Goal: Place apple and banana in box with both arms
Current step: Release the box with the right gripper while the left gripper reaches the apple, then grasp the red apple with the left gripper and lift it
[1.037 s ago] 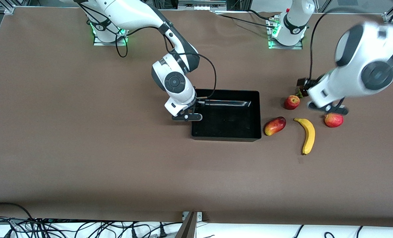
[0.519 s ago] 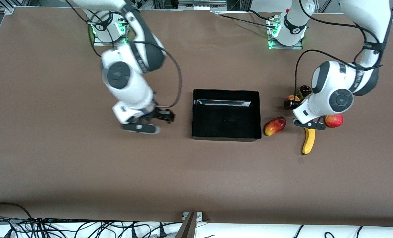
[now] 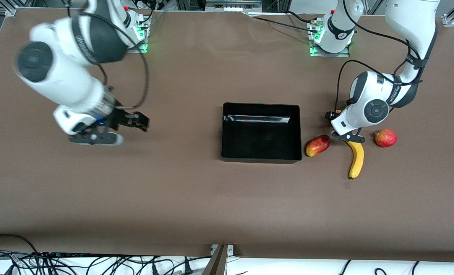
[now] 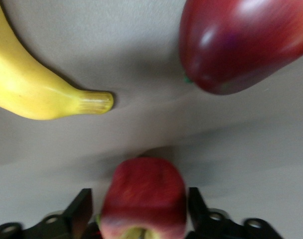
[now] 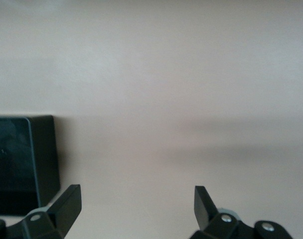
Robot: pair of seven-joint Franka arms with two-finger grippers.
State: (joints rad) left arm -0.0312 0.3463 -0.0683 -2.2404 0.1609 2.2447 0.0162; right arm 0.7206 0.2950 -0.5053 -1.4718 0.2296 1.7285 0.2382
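The apple (image 4: 144,194), red with a pale yellow patch, sits on the table between the fingers (image 4: 82,209) of my left gripper (image 4: 140,206). The jaws stand open around it, with a gap showing on one side. In the front view my left gripper (image 3: 331,117) hides nearly all of the apple. The banana (image 3: 356,157) lies on the table nearer the front camera; its tip shows in the left wrist view (image 4: 94,102). The black box (image 3: 261,156) stands mid-table, nothing in it. My right gripper (image 3: 136,121) is open and holds nothing, over bare table toward the right arm's end.
An oblong red-and-yellow fruit (image 3: 318,145) lies between the box and the banana and shows in the left wrist view (image 4: 241,45). A round pinkish-red fruit (image 3: 385,138) lies toward the left arm's end. The box's corner shows in the right wrist view (image 5: 22,164).
My right arm has swung away from the box toward its own end of the table. My left arm has come down from above the fruits and now straddles the apple.
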